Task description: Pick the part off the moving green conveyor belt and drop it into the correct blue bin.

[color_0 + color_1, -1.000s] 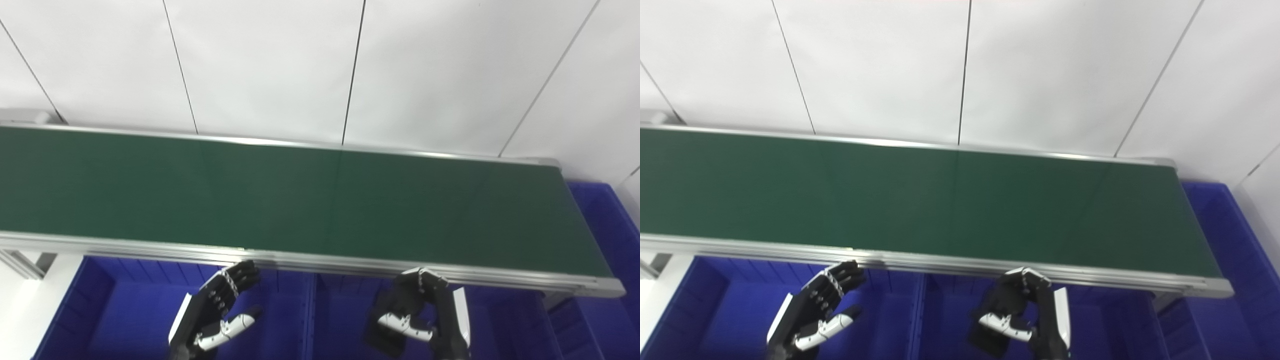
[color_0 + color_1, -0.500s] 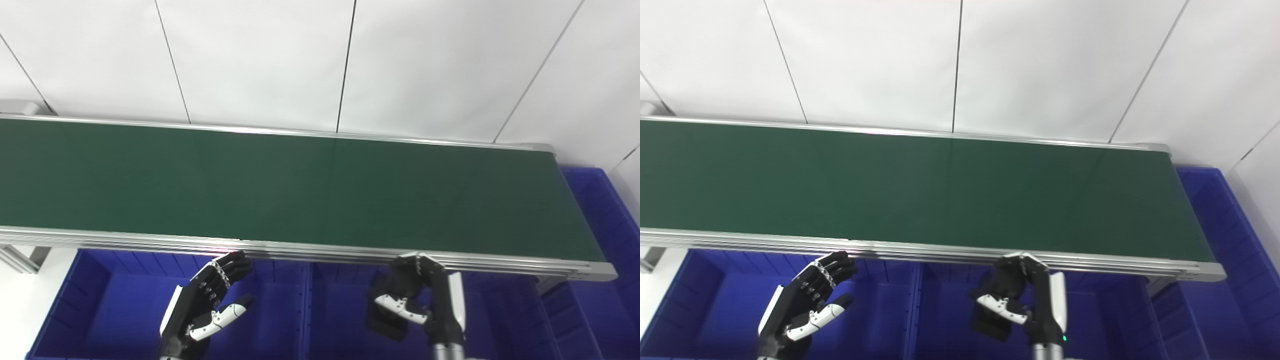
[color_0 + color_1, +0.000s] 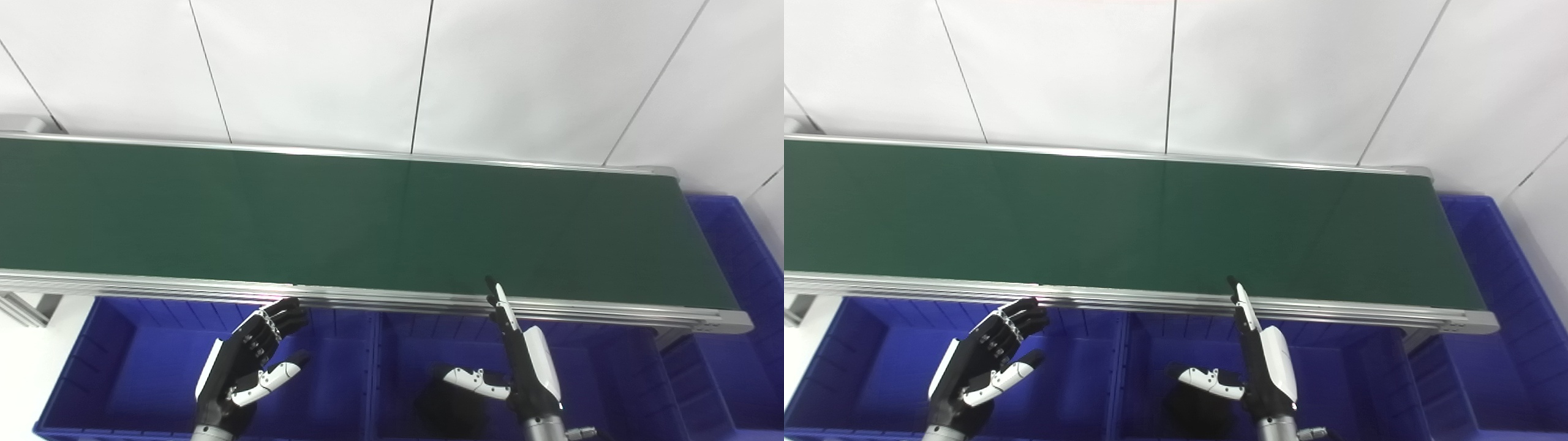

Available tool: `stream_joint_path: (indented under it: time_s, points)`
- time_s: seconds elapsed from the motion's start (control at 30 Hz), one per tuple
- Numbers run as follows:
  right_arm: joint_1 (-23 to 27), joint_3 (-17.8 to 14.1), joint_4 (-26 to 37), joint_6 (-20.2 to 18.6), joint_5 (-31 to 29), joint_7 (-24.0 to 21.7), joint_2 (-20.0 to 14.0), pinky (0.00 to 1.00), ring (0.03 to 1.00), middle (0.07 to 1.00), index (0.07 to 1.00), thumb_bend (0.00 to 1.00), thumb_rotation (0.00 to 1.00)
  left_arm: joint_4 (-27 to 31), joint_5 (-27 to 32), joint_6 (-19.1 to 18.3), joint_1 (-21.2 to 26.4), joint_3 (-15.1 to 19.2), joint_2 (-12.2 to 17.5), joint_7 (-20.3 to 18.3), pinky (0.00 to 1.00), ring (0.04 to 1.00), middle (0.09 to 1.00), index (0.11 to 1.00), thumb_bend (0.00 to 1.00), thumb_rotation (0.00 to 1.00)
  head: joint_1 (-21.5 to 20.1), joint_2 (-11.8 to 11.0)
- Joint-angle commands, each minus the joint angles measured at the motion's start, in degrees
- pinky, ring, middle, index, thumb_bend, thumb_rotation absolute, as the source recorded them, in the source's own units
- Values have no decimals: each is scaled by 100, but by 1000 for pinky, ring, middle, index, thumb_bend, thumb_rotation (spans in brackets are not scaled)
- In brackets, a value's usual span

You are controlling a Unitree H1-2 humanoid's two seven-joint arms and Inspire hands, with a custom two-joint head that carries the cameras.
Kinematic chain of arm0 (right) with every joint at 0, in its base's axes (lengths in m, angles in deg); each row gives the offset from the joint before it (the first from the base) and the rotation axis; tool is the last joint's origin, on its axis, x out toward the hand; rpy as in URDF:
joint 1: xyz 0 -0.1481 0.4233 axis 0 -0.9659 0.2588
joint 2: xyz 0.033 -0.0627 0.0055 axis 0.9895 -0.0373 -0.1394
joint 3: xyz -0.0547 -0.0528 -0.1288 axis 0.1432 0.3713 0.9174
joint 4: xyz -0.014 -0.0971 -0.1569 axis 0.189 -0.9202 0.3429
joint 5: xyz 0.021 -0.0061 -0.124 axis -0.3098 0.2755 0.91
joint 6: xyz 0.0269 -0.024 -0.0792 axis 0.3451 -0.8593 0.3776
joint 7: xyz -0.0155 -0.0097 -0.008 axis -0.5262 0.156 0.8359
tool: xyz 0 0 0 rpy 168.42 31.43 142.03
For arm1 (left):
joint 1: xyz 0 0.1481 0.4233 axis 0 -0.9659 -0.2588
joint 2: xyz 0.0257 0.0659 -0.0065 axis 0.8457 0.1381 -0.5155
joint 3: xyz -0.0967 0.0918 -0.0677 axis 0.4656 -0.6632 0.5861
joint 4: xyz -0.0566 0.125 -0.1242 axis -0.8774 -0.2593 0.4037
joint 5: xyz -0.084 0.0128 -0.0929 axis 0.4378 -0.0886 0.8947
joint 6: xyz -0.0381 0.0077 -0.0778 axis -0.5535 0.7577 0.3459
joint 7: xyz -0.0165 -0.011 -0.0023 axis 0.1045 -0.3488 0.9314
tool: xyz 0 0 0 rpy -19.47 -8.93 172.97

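Observation:
The green conveyor belt runs across the view with no part showing on it. My right hand is open over the middle blue bin, fingers straight up and thumb out to the left. A black part lies blurred in that bin, just below and left of the thumb. My left hand hangs open over the left blue bin, holding nothing.
Another blue bin sits past the belt's right end. The belt's silver front rail overhangs the bins' back edges, just above both hands. A white panelled wall stands behind the belt.
My right hand was shut on the black part; its fingers have now spread straight and the part has dropped into the middle bin. The camera tilted slightly. My left hand stays open.

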Motion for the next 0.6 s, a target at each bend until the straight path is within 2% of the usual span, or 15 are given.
stream_joint_path:
  time_s: [0.0,0.13,0.17,0.23,0.33,0.4,0.57]
  points:
    - [11,30,211,41,-2,-22,-6,824,934,982,1000,821,453,180,83,-2,39,-3,42,-49,818,727,728,732,650,0,2,22]
    - [-36,55,172,363,-334,-31,-21,831,933,978,994,782,377,232,59,-52,28,-2,46,-32,815,728,729,732,647,0,-4,21]
    - [-55,58,133,512,-459,-12,-18,831,933,978,994,782,377,245,55,-66,28,-2,48,-32,815,728,729,732,647,0,-9,21]
    - [-86,55,49,810,-727,18,-1,821,925,966,975,750,307,255,39,-71,30,0,50,-30,815,727,729,732,644,0,-15,23]
    - [-134,45,-108,1284,-1176,-25,21,760,874,922,926,720,207,248,22,-62,42,2,51,-32,809,725,726,731,644,0,-15,23]
    - [-179,55,-182,1470,-1404,-104,10,739,851,893,905,696,204,234,17,-54,48,7,51,-30,809,726,727,732,644,0,-27,16]
    - [-278,78,-232,1428,-1680,-284,31,714,830,868,900,694,185,187,63,-82,63,26,65,-53,810,721,729,733,646,0,-63,-23]
